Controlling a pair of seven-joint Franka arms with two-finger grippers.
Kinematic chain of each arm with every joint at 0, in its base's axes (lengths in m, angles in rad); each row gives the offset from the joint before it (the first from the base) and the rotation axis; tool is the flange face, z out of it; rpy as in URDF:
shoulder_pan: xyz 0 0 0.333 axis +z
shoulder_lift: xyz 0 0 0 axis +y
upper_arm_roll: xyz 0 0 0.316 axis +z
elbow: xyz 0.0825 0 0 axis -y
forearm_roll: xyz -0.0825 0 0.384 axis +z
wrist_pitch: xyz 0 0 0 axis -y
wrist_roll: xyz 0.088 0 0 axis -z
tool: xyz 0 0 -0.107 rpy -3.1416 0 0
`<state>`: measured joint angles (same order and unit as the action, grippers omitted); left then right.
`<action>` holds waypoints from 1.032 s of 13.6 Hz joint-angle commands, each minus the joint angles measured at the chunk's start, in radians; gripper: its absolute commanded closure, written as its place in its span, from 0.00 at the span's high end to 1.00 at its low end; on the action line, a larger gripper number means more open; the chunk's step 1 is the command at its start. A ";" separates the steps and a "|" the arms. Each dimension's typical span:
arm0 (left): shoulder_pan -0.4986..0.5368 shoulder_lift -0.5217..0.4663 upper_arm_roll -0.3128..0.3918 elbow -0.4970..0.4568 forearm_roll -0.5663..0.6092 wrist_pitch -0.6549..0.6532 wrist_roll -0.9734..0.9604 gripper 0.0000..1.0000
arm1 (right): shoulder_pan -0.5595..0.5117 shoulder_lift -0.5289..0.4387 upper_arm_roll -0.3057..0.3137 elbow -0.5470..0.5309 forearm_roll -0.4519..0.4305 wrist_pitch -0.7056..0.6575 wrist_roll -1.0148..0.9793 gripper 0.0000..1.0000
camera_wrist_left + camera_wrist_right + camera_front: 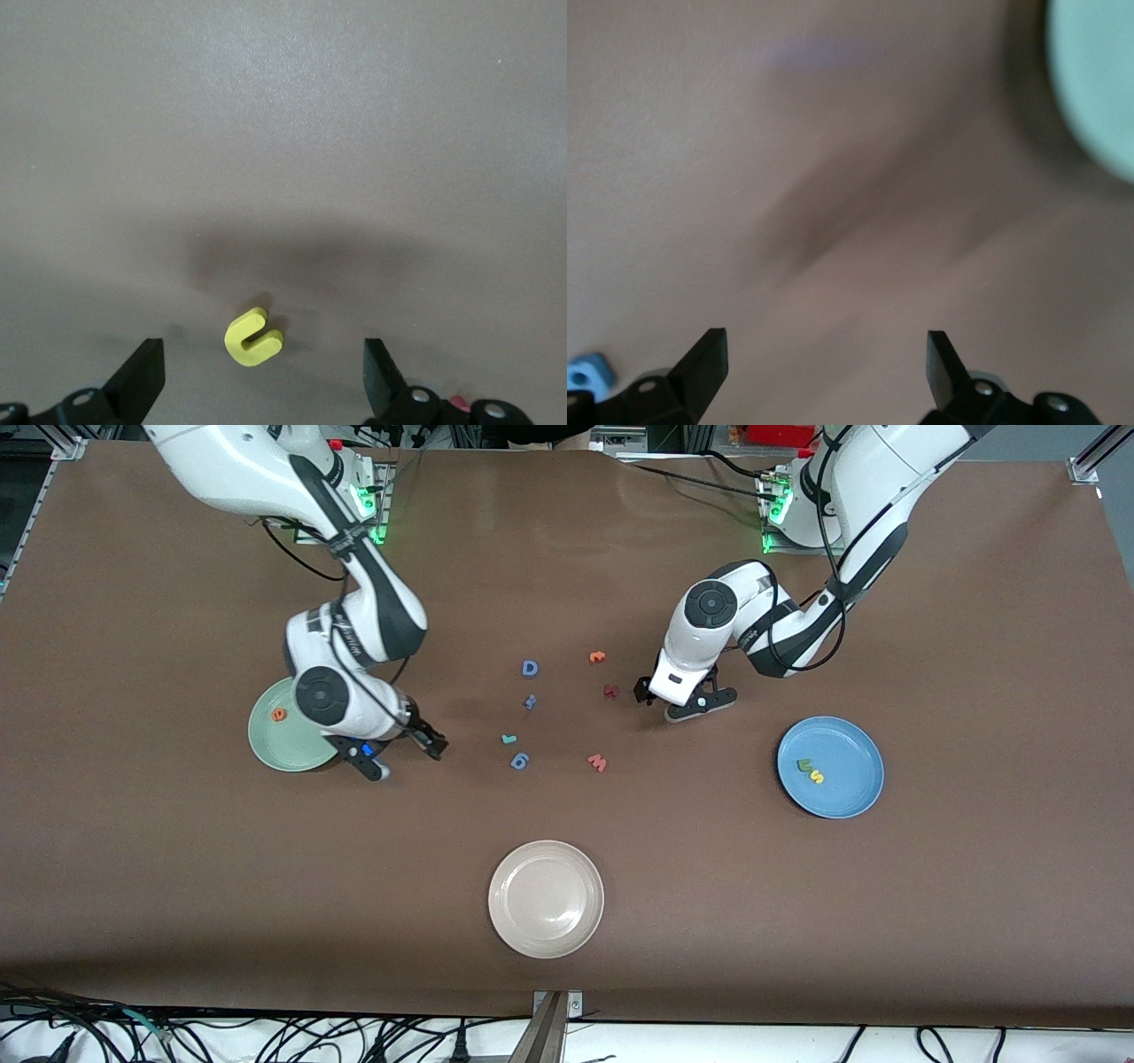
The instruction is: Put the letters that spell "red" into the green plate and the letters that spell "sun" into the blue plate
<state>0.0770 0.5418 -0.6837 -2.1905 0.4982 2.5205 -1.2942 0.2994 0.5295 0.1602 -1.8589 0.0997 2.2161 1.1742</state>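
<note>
Spreading across the brown surface, the green plate holds an orange "e" and the blue plate a yellow "s" and green "u". Right end effector hangs wide and empty beside the green plate. Left end effector gapes wide over a yellow "n". The risk: closing off-centre could flick that light foam letter away.

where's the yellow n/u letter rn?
The yellow letter lies flat on the bare table, between the open fingers of the left hand, seen in the left wrist view.
</note>
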 commanded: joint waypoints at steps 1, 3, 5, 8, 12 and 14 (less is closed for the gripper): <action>0.001 -0.016 0.003 -0.035 0.034 0.053 -0.034 0.98 | 0.055 0.072 0.002 0.067 0.005 0.054 0.189 0.99; 0.004 -0.007 0.003 -0.040 0.075 0.058 -0.059 0.98 | 0.098 0.131 0.002 0.148 0.006 0.054 0.305 0.99; 0.006 0.016 0.003 -0.038 0.150 0.060 -0.114 0.97 | 0.135 0.167 0.002 0.199 0.005 0.054 0.401 0.99; 0.010 0.020 0.001 -0.038 0.186 0.060 -0.148 0.95 | 0.161 0.176 0.002 0.199 0.006 0.054 0.436 0.88; 0.006 0.026 0.003 -0.040 0.186 0.060 -0.160 0.50 | 0.175 0.202 0.002 0.199 0.006 0.099 0.455 0.68; 0.006 0.026 0.001 -0.038 0.186 0.060 -0.162 0.33 | 0.175 0.205 0.002 0.199 0.006 0.100 0.453 0.60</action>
<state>0.0782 0.5667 -0.6818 -2.2203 0.6460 2.5760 -1.4208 0.4676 0.7158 0.1641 -1.6861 0.0997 2.3117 1.6126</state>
